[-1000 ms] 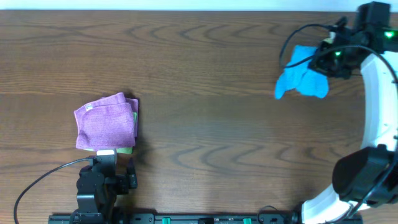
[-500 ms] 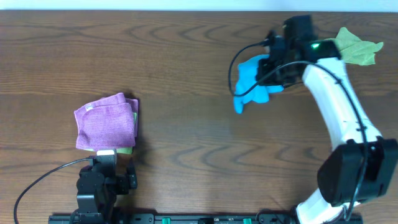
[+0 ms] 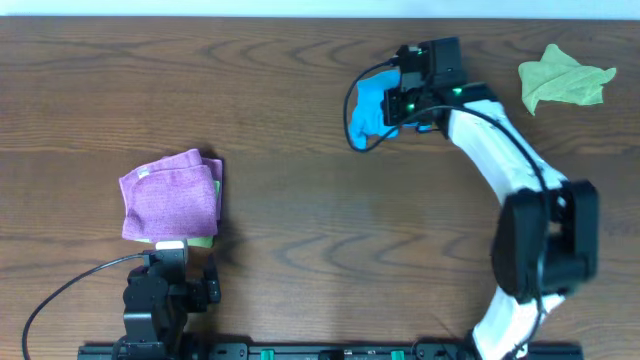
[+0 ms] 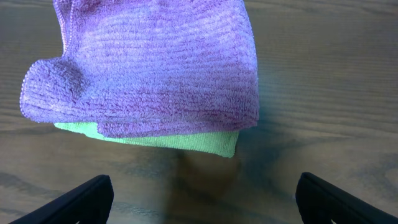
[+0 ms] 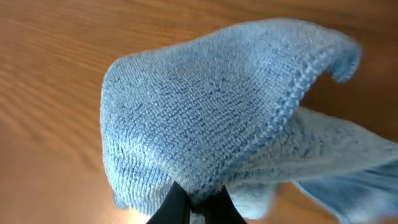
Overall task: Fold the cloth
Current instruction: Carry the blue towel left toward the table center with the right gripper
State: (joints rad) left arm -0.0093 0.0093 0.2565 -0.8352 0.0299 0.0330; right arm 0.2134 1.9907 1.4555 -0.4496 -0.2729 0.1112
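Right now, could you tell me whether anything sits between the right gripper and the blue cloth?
Nothing visible does: the right gripper is shut on the blue cloth. The purple cloth and the crumpled green cloth lie well apart from it on the table.

Purple cloth (image 3: pixel 170 195) lies on a lime-green cloth (image 4: pixel 186 142), crumpled green rag (image 3: pixel 565 78) well apart.

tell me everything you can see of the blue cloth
The blue cloth is sky-blue, soft, looped microfibre with a stitched hem. It is bunched up, not folded, pinched at one fold by the shut right tool. It is over the far middle of the wooden table; whether it touches the wood is unclear.
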